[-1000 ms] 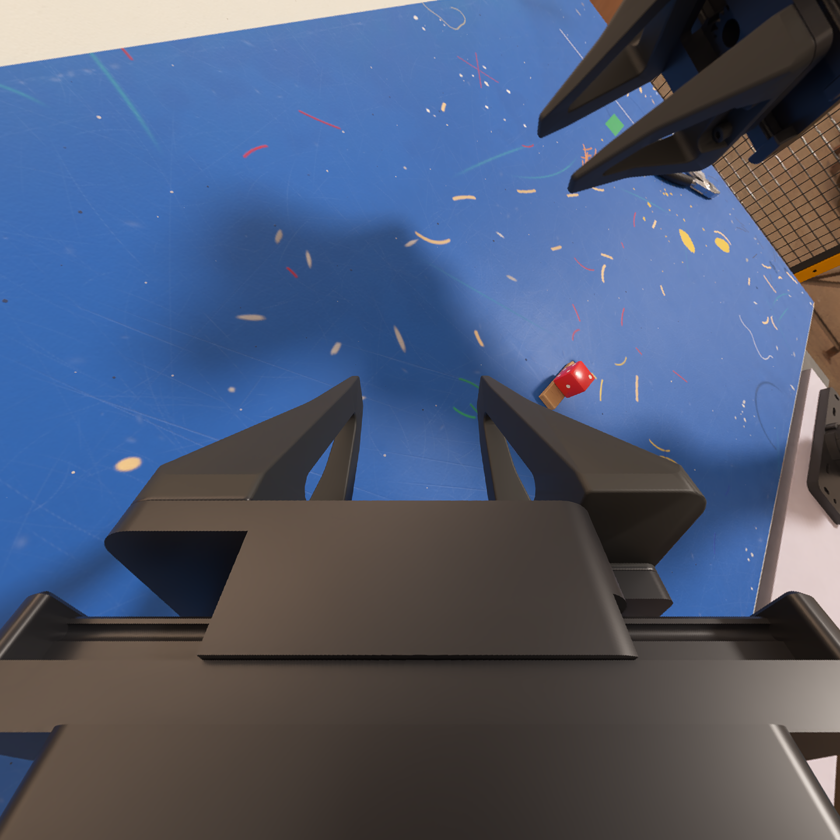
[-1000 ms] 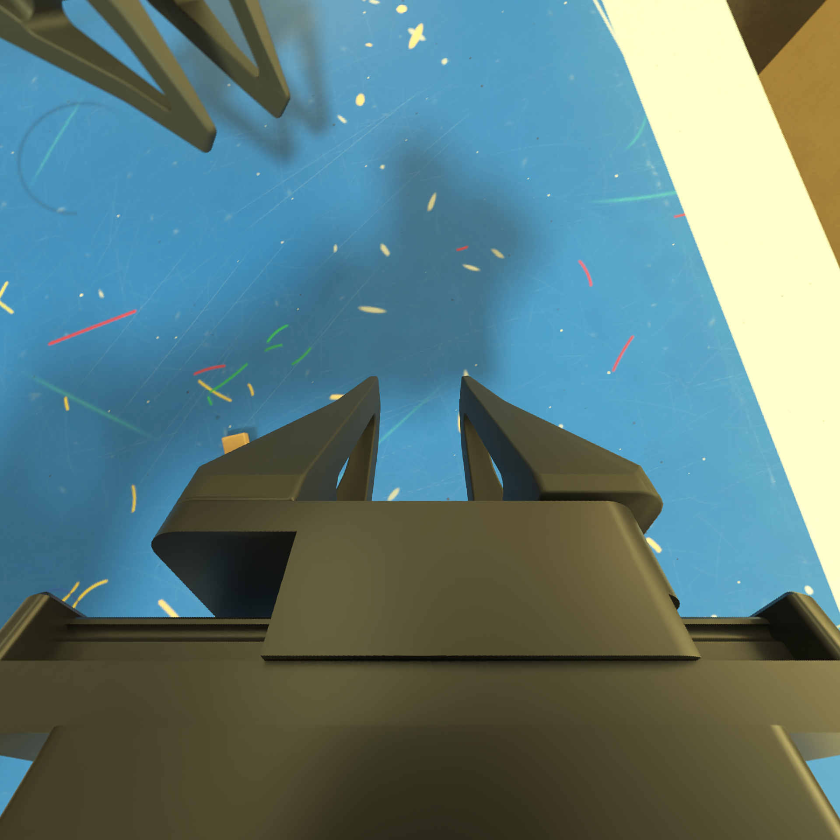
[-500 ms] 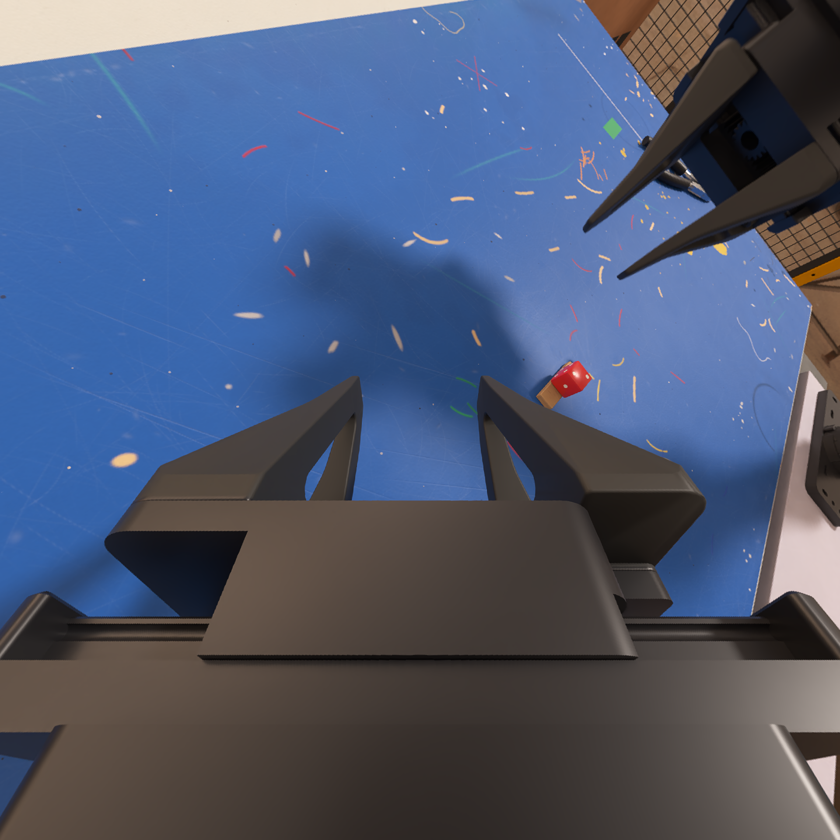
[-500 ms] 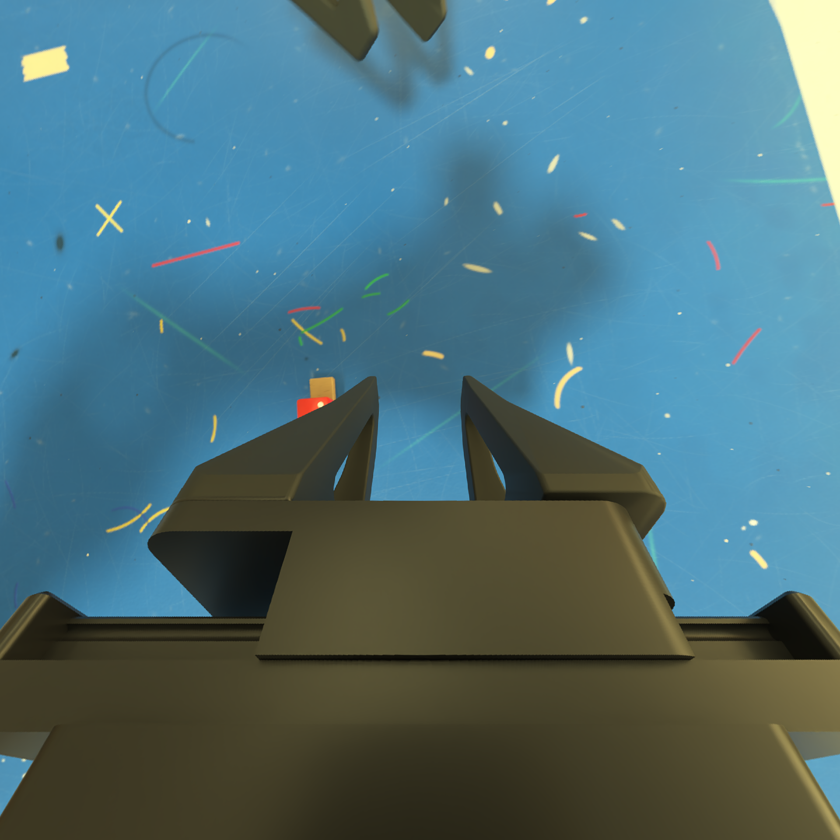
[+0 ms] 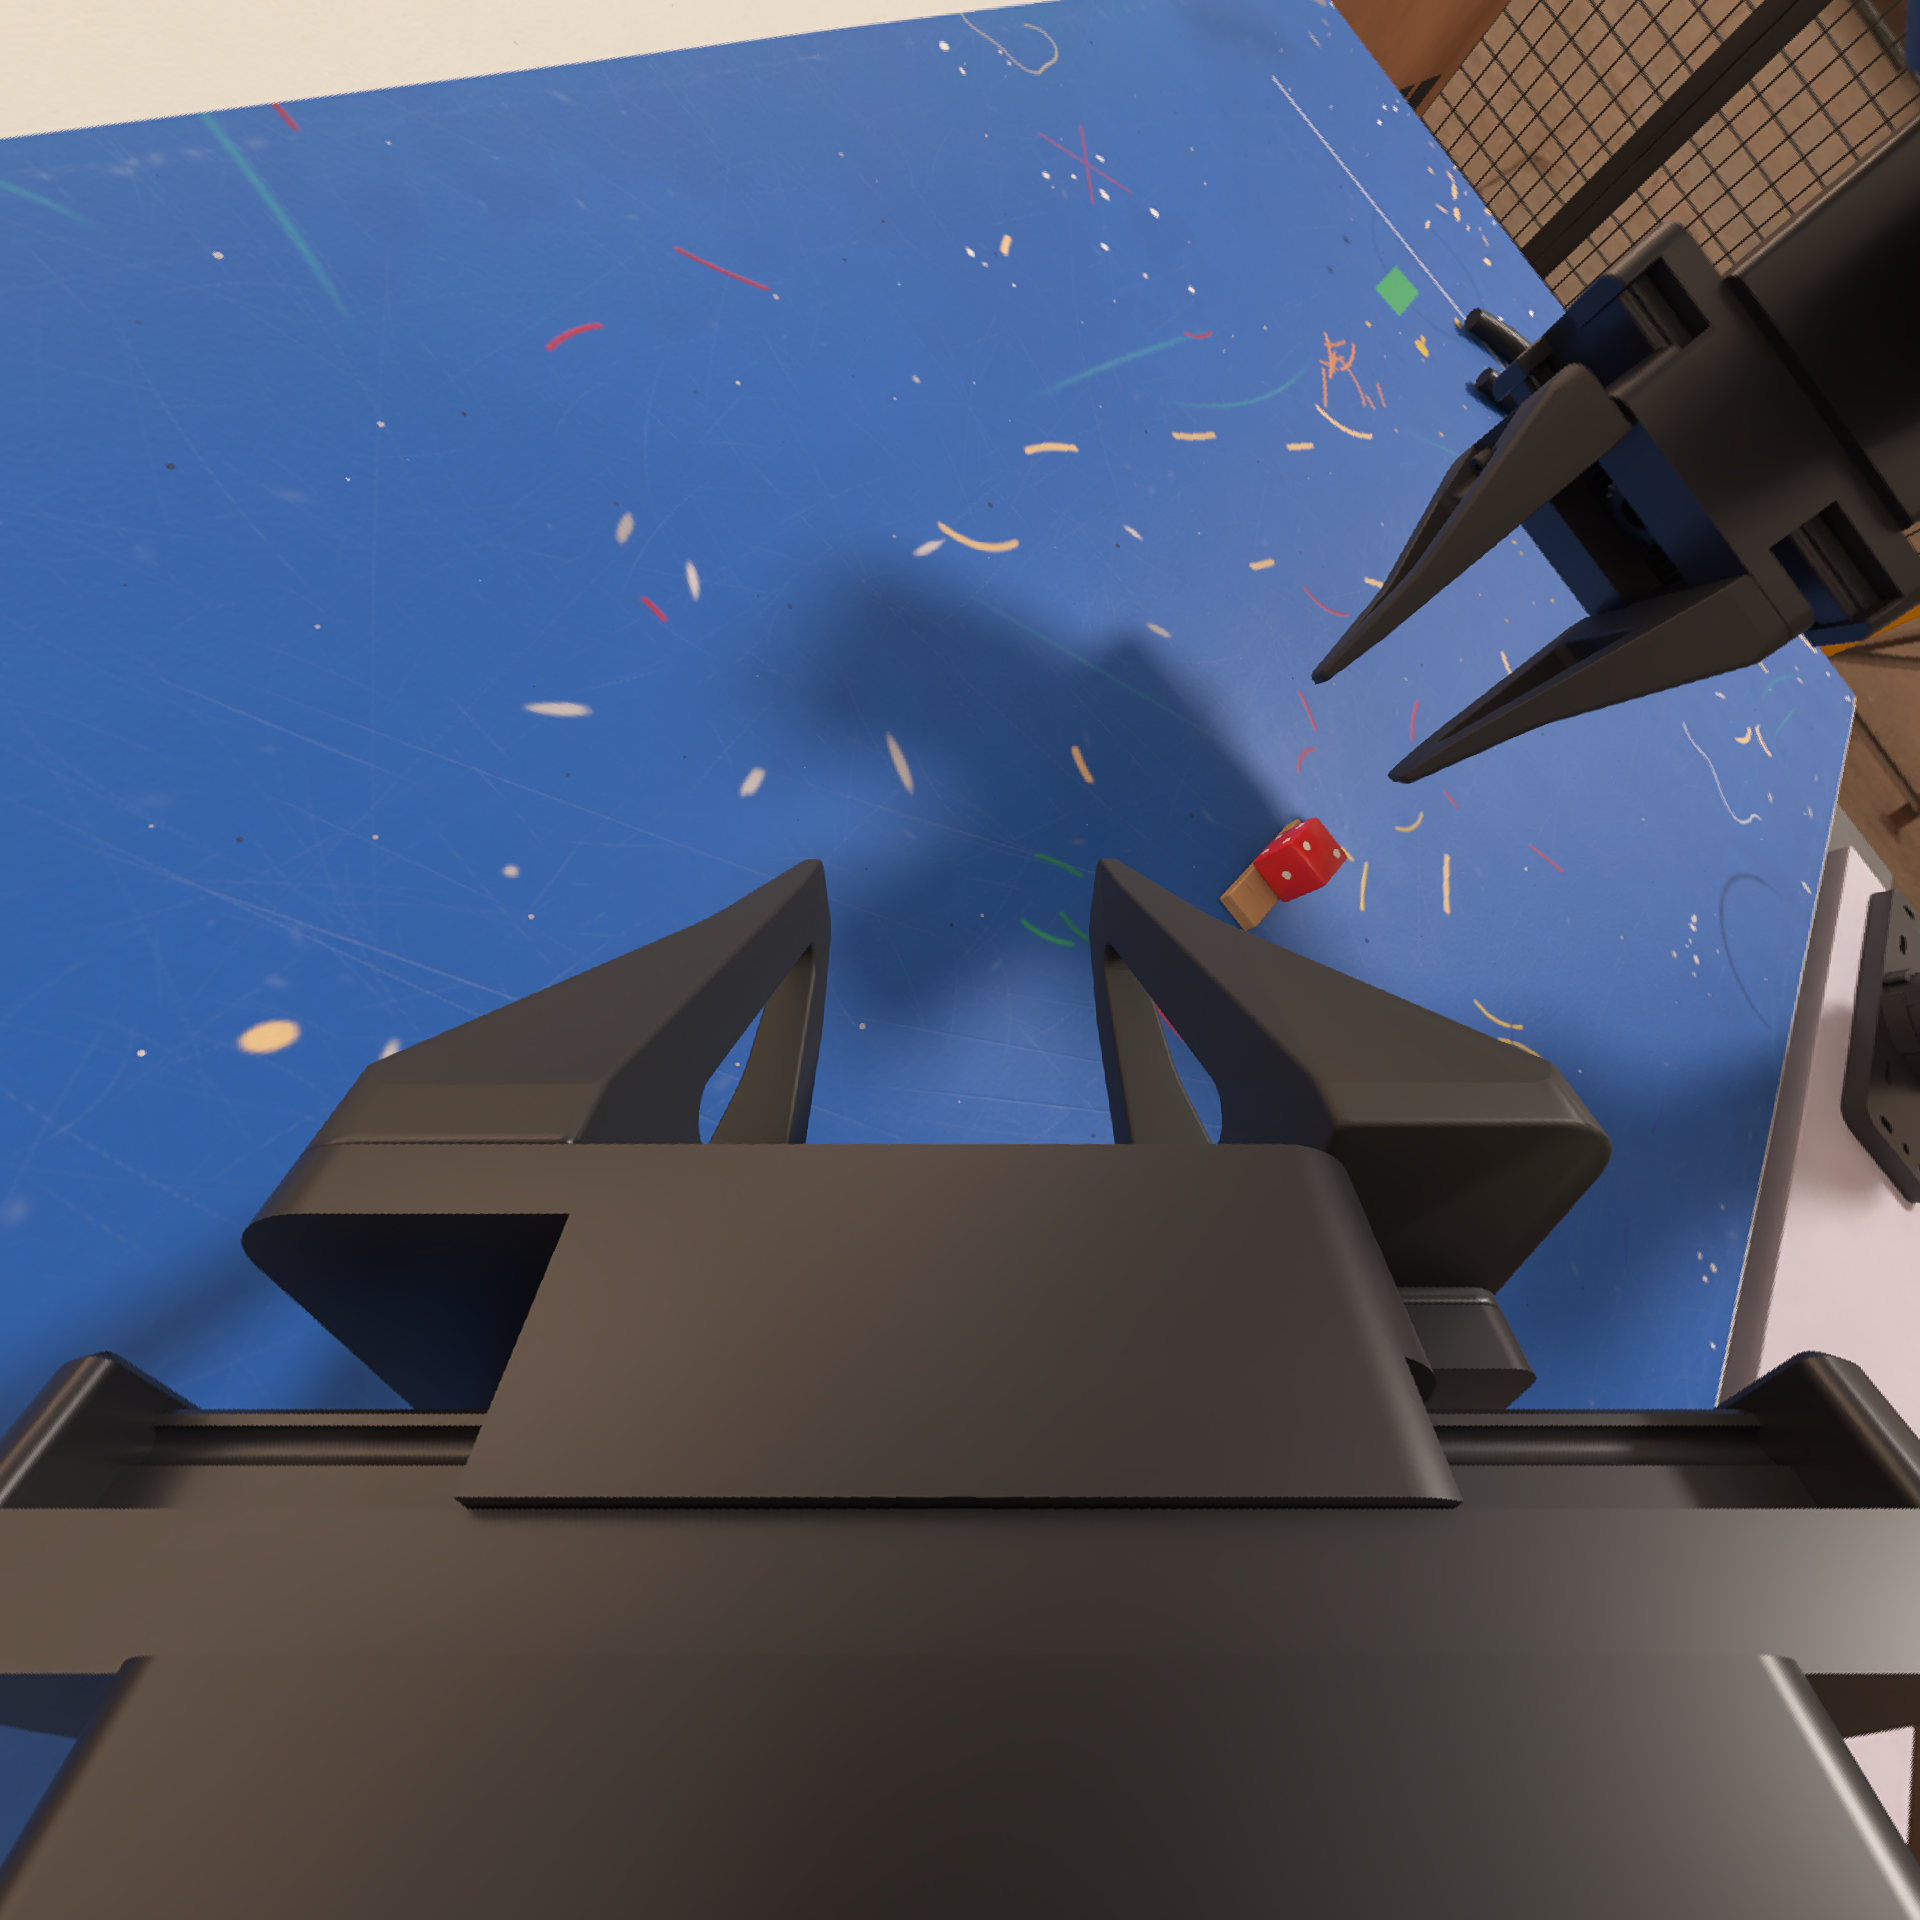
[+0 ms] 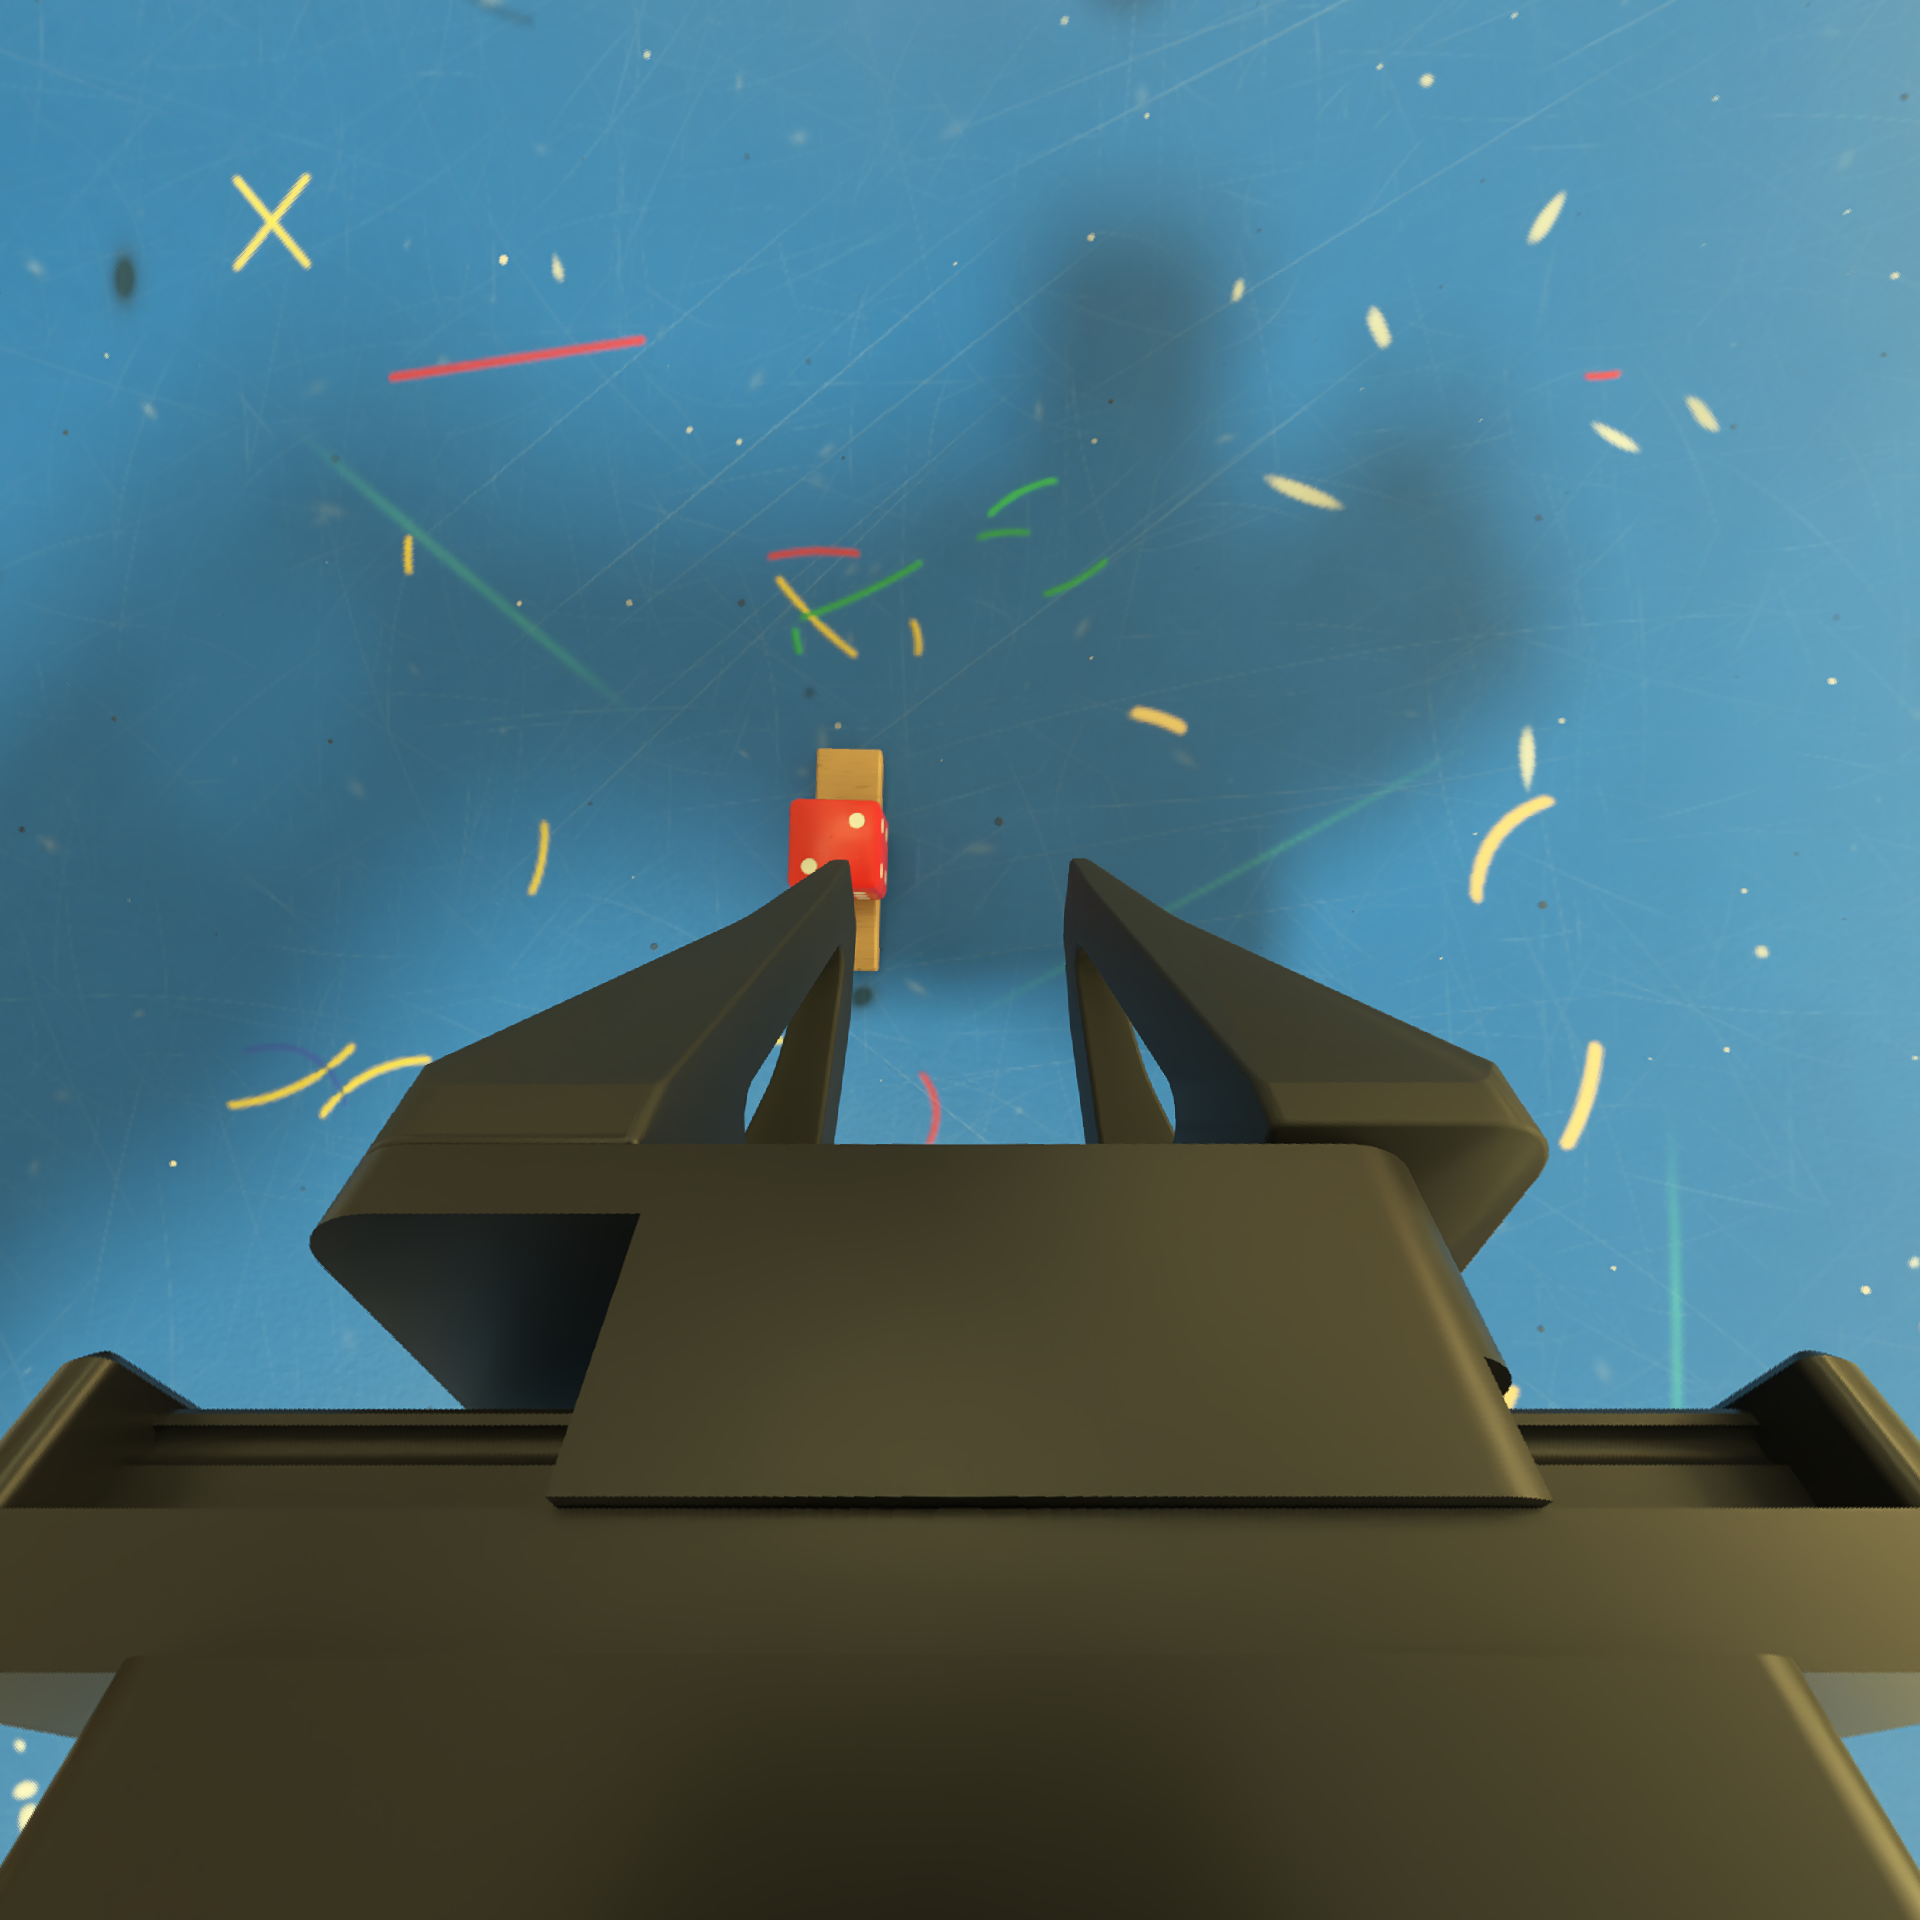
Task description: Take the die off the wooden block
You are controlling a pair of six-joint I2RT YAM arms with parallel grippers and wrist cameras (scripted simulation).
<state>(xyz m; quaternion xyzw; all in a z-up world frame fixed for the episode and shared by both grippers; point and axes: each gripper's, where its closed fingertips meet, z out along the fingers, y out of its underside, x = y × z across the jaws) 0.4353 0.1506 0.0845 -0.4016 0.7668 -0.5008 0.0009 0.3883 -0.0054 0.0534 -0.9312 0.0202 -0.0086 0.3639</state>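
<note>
A small red die (image 5: 1298,856) with white pips sits on a flat wooden block (image 5: 1248,902) on the blue mat. My left gripper (image 5: 958,878) is open and empty, above the mat to the left of the block. My right gripper (image 5: 1356,727) shows at the right of the left wrist view, open, fingers pointing down-left, above and beyond the die. In the right wrist view the die (image 6: 837,844) and the block (image 6: 850,773) lie just past my right gripper (image 6: 961,878), partly behind its left fingertip (image 6: 831,883).
The blue mat (image 5: 520,520) bears coloured scratches and paint flecks. Its right edge (image 5: 1782,1091) meets a white table with a black bracket (image 5: 1886,1039). A wire-mesh panel (image 5: 1621,114) stands at the top right. A green square mark (image 5: 1395,290) lies near the far corner.
My right gripper has swung down and towards the die; in its own view the die and block moved from behind the left finger to just ahead. My left gripper has barely moved.
</note>
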